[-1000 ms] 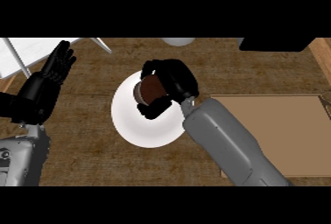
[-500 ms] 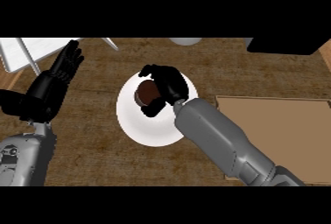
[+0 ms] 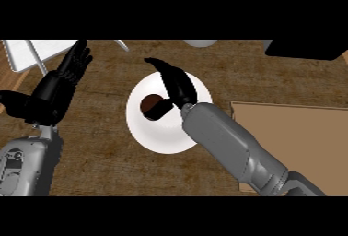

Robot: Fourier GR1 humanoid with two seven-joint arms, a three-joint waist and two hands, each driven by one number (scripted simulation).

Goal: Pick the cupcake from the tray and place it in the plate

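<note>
The brown cupcake (image 3: 147, 104) sits on the white plate (image 3: 163, 138), in its upper left part. My right hand (image 3: 178, 88) lies over the plate just right of the cupcake. Its fingers stretch straight toward the upper left, and its thumb (image 3: 159, 111) rests against the cupcake's lower right side, hiding part of it. The right forearm crosses the plate's right half. The flat brown tray (image 3: 299, 133) lies to the right, partly under that forearm. My left hand (image 3: 54, 90) rests open at the left edge, fingers up.
A white board with a thin rod (image 3: 34, 54) lies at the top left. A pale round object (image 3: 200, 43) peeks in at the top centre, and a black block (image 3: 306, 48) fills the top right corner. The wooden counter surrounds the plate.
My right hand's fingers have uncurled from around the cupcake and now point straight; the cupcake shows on the plate. The left hand has stayed open at the left.
</note>
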